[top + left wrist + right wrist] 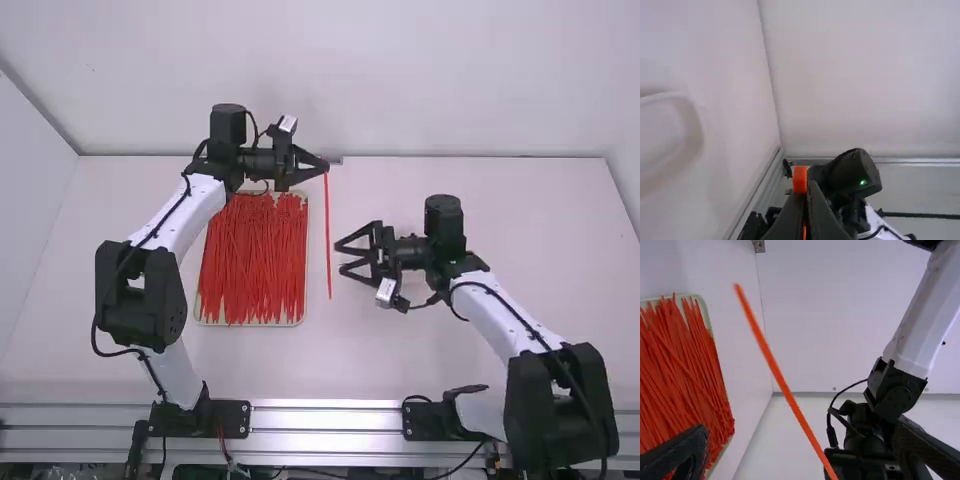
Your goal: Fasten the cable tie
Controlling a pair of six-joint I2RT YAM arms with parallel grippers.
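Resting just toward the arm bases from the left gripper (322,168), a flat tray (255,323) carries a dense layer of spare ties (252,255), all red and laid side by side along its length. The left gripper's jaws are pressed together on the head of a single cable tie (328,240). In the left wrist view the head shows as an orange block (800,179) pinched at the fingertips. From that grip the strap runs straight toward the arm bases, alongside the tray's right edge and apart from it. Whether its free tip touches the surface cannot be told. The right gripper (343,257) sits just right of the strap's lower half, pointing at it, spread wide with nothing between its fingers (352,241). Bare white table (480,200) extends right of and beyond the right gripper. A plain white wall (400,70) closes the far edge just behind the left gripper.
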